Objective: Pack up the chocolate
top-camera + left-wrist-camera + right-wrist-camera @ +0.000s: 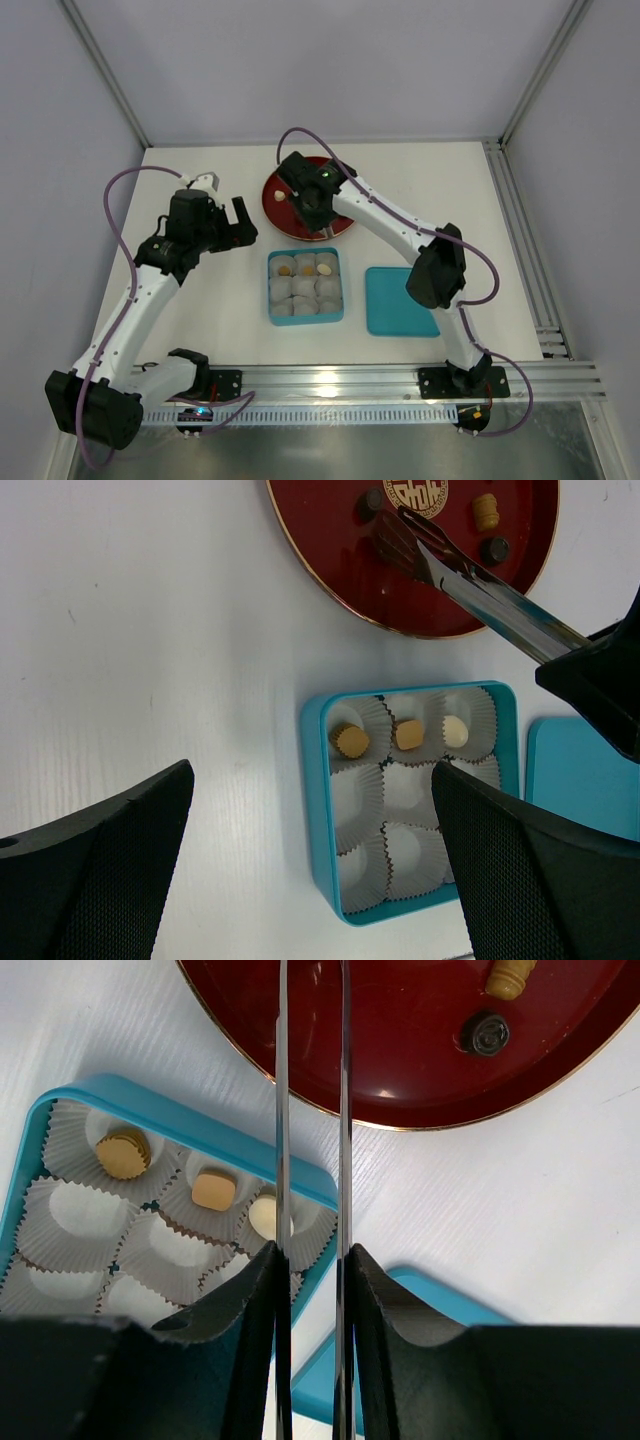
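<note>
**Entry: one piece being fetched for packing**

The right fingers (245, 1310) are clenching the tongs (283, 1110), whose tips are reaching over the red plate (400, 1070) beyond the blue box (318, 810). The left fingers (100, 870) are hanging released, left of the box. Of the chocolate (350, 740), three pieces are sitting in the box's far row of paper cups (410, 850). Six cups are standing empty, and loose pieces are lying on the plate. Whether the tips are pinching a piece, I cannot tell.

Judgement: the tips should be straddling one piece squarely and squeezing gently. They should then be lifting clear before travelling back to an empty cup. The lid (580, 770) is waiting right of the box.
</note>
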`<action>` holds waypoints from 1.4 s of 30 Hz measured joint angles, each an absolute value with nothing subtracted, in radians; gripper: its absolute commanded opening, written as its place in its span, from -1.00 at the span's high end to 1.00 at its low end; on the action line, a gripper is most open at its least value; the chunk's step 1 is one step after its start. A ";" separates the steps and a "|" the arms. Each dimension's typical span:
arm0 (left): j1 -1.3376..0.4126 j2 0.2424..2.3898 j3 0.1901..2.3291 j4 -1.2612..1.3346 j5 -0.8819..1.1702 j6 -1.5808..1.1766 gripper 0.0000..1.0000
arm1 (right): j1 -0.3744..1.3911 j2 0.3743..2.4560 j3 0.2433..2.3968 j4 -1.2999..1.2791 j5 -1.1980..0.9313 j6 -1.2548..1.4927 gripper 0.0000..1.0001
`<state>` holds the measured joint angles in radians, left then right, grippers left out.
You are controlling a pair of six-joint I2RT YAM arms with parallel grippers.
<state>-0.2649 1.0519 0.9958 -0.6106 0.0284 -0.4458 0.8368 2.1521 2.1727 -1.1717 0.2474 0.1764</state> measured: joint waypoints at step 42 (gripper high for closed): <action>-0.253 1.052 0.996 -0.611 0.028 -0.448 -0.99 | 1.094 1.750 1.864 -1.213 0.315 0.364 0.31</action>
<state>-0.2527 1.0519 0.9958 -0.6106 0.0284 -0.4484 1.0939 1.7500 1.8645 -1.2133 0.3149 0.3645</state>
